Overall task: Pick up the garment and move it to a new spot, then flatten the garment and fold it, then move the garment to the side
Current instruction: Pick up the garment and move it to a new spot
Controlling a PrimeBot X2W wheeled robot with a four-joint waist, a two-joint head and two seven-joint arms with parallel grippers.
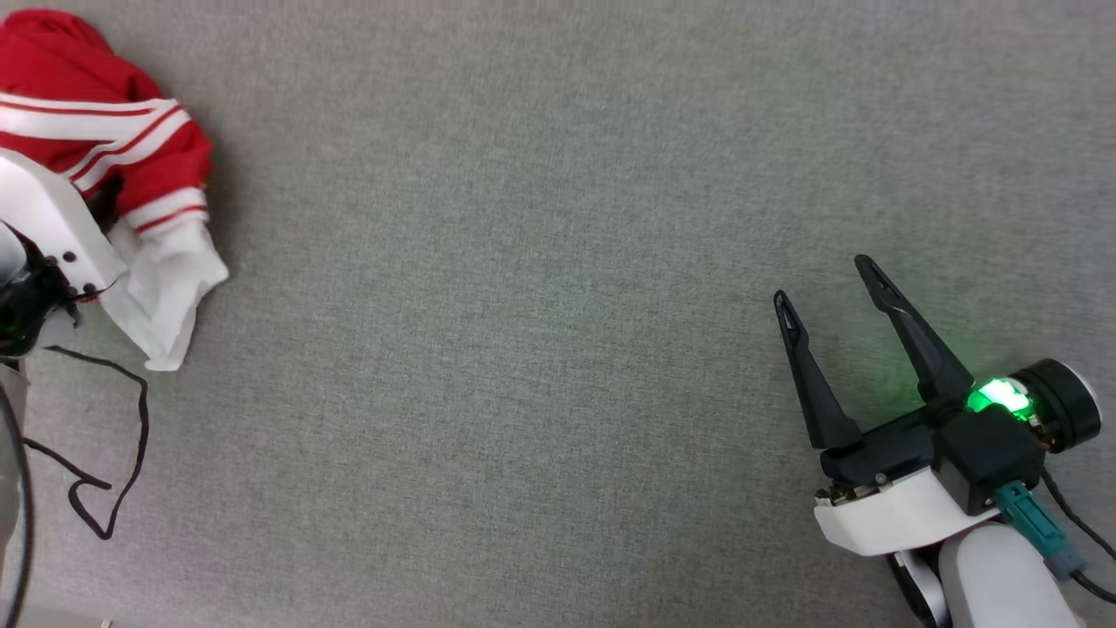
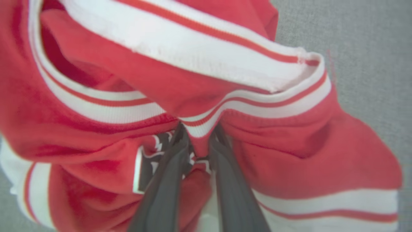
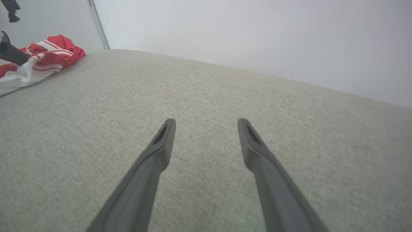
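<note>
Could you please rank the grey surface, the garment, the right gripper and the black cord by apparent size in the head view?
1. grey surface
2. garment and right gripper: about alike, and the frame edge cuts off the garment, so I leave them unranked.
3. black cord

Wide grey woven fabric surface (image 1: 540,331) here, flat and even, fine weave showing right across the head view. Down at the lower left of that view, a thin black cord (image 1: 146,427) hangs loose from the left arm, running out in a curve and doubling back into a narrow loop. Over at the lower right, a soft green glow (image 1: 946,305) tints the weave. From the right wrist view, the surface runs up to a plain white wall (image 3: 257,38). A slim grey strip (image 3: 97,25) slants up that wall at the far left corner, and a small dark shape (image 3: 11,11) sits above, too small to make out.
</note>
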